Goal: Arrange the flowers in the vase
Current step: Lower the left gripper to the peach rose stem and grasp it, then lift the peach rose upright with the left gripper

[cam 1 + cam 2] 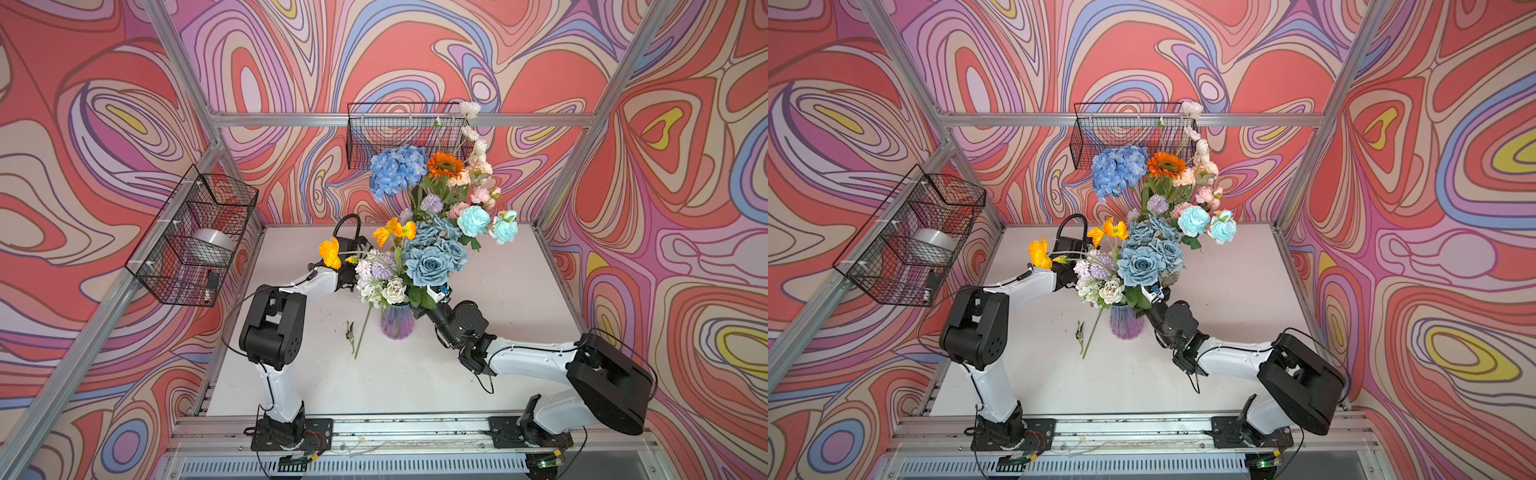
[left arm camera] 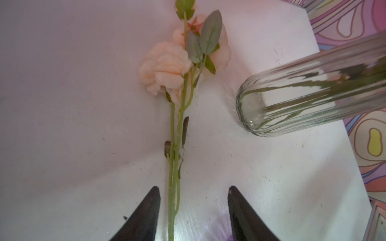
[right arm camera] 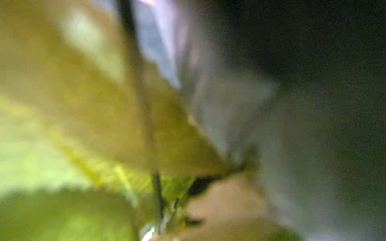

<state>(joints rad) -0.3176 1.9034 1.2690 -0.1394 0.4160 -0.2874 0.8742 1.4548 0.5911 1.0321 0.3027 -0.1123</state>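
Observation:
A peach flower (image 2: 167, 68) lies flat on the white table (image 2: 83, 146). Its green stem (image 2: 174, 187) runs between the fingers of my left gripper (image 2: 193, 188), which is open, and passes close to one fingertip (image 2: 155, 191). Beside it stands a clear ribbed vase (image 2: 292, 104) with stems inside. In both top views a purple vase (image 1: 397, 322) (image 1: 1126, 322) holds dusty-blue roses (image 1: 428, 266) and lilac blooms (image 1: 380, 270). A blue hydrangea (image 1: 397, 170) and an orange sunflower (image 1: 444, 164) rise behind. My right gripper is buried under the roses, and its wrist view shows only blurred leaves (image 3: 94, 125).
A loose green stem (image 1: 361, 332) and a leaf scrap (image 1: 349, 330) lie on the table left of the purple vase. Wire baskets hang on the left wall (image 1: 195, 237) and the back wall (image 1: 399, 133). Both arms meet at the bouquet: left arm (image 1: 307, 282), right arm (image 1: 469, 322).

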